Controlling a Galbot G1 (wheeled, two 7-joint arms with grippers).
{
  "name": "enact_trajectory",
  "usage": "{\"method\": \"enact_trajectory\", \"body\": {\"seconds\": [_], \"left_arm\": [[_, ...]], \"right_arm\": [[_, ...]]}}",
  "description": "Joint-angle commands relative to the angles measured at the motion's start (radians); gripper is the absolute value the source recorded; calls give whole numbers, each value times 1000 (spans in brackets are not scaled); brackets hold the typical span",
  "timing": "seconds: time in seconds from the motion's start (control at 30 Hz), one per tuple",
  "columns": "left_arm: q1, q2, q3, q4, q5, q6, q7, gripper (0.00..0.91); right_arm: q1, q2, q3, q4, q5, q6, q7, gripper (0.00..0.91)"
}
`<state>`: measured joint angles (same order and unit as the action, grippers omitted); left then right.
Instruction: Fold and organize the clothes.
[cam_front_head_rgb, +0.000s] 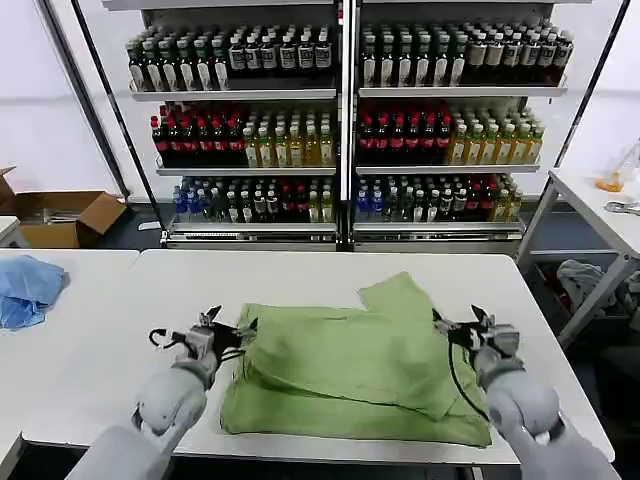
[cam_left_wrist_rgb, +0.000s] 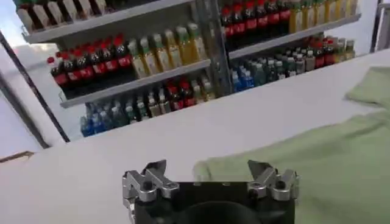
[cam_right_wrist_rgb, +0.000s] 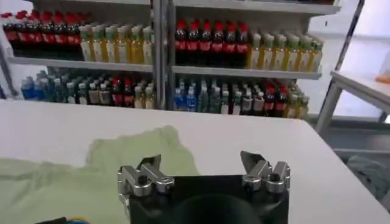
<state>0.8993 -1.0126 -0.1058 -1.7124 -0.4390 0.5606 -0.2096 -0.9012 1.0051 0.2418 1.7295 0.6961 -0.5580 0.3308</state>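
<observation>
The light green shirt (cam_front_head_rgb: 350, 370) lies partly folded on the white table (cam_front_head_rgb: 300, 275), toward the near edge and about midway between left and right; its upper layer is turned over the lower one, the lower layer shows as a band along the near edge, and one rounded flap reaches out toward the far right; in the left wrist view the shirt (cam_left_wrist_rgb: 304, 164) spreads over the tabletop (cam_left_wrist_rgb: 91, 176) ahead of the fingers, and in the right wrist view the shirt (cam_right_wrist_rgb: 91, 176) lies beyond and to one side of that arm's fingers; the left gripper (cam_front_head_rgb: 222, 335) sits just beside the shirt's left edge, low over the table, its jaws spread wide with nothing between them, as the left gripper (cam_left_wrist_rgb: 210, 176) also shows from its own wrist; the right gripper (cam_front_head_rgb: 470, 330) sits at the shirt's right edge, likewise spread wide and holding nothing, and the right gripper (cam_right_wrist_rgb: 204, 170) looks the same from its wrist; a light blue cloth (cam_front_head_rgb: 28, 288) is bunched on a separate table at the far left, well apart from the shirt; behind the table stand shelves of bottles (cam_front_head_rgb: 340, 120), and a cardboard box (cam_front_head_rgb: 60, 215) rests on the floor to the left.
</observation>
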Motion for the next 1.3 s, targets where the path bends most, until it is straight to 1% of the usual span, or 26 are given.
{"method": "enact_trajectory", "body": {"seconds": [0.03, 0.13, 0.27, 0.67, 0.77, 0.8, 0.83, 0.87, 0.9, 0.93, 1.0, 1.3], "left_arm": [[-154, -15, 91, 152, -14, 16, -1, 907], [-165, -16, 106, 176, -25, 16, 4, 907], [-177, -20, 116, 207, -99, 17, 8, 907], [-174, -29, 124, 215, -162, 18, 21, 907], [-175, -32, 119, 223, -170, 18, 22, 564], [-175, -32, 118, 225, -172, 18, 22, 302], [-175, -33, 117, 226, -177, 17, 21, 202], [-175, -33, 116, 226, -178, 17, 21, 171], [-174, -33, 116, 226, -180, 17, 21, 131], [-174, -33, 116, 225, -184, 17, 21, 111], [-170, -33, 115, 221, -193, 17, 22, 81], [-149, -26, 105, 200, -222, 17, 29, 50]], "right_arm": [[285, 63, -143, -322, 53, -20, -1, 907], [327, 92, -167, -377, 53, -20, -7, 907], [377, 126, -187, -462, 53, -19, -23, 907], [452, 192, -212, -612, 60, -16, -67, 907], [466, 205, -214, -652, 63, -16, -81, 907], [471, 212, -216, -669, 67, -17, -88, 786], [474, 215, -217, -679, 73, -17, -93, 433], [475, 219, -217, -687, 80, -19, -96, 433], [476, 221, -218, -692, 88, -19, -98, 30], [478, 224, -219, -698, 93, -20, -99, 0], [478, 226, -221, -701, 99, -20, -102, 0], [454, 211, -231, -639, 98, -19, -104, 0]]}}
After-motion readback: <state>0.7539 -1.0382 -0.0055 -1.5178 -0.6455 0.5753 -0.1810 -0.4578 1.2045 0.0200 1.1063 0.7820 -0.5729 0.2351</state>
